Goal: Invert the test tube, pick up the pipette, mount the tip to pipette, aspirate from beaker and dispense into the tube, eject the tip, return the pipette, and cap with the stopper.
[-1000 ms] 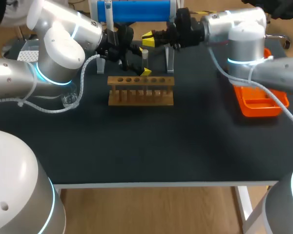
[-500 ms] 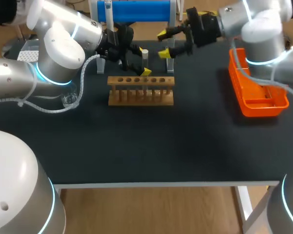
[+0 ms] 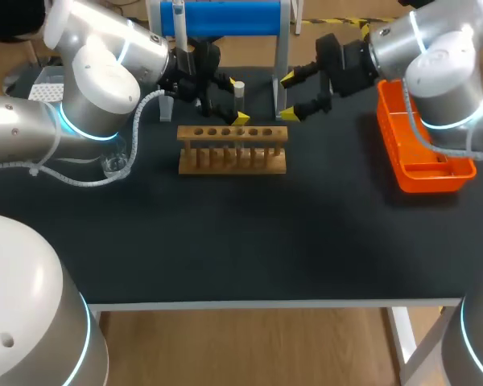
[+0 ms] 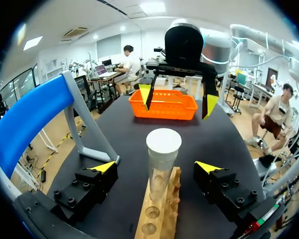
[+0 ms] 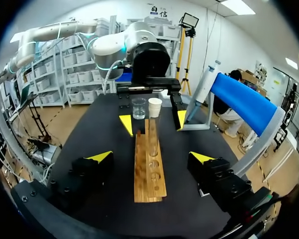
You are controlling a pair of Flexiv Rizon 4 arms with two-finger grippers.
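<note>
A clear test tube (image 4: 161, 174) capped by a white stopper (image 4: 163, 141) stands upright in the wooden rack (image 3: 232, 153). My left gripper (image 4: 156, 167) is open, its fingers wide on either side of the tube and touching nothing. My right gripper (image 3: 291, 97) is open too and hangs empty to the right of the rack, facing the tube (image 5: 153, 127). The pipette (image 3: 179, 19) hangs on the blue stand (image 3: 225, 16) at the back. A glass beaker (image 3: 113, 165) sits left of the rack, under my left arm.
An orange basket (image 3: 423, 157) lies at the table's right side, beside my right arm. A tip box (image 3: 44, 84) stands at the far left. The stand's grey leg (image 3: 281, 88) rises between the rack and my right gripper.
My right gripper has let go at the tube's top, opened wide and drawn back to the right. The stopper stays on the tube. My left arm has not moved.
</note>
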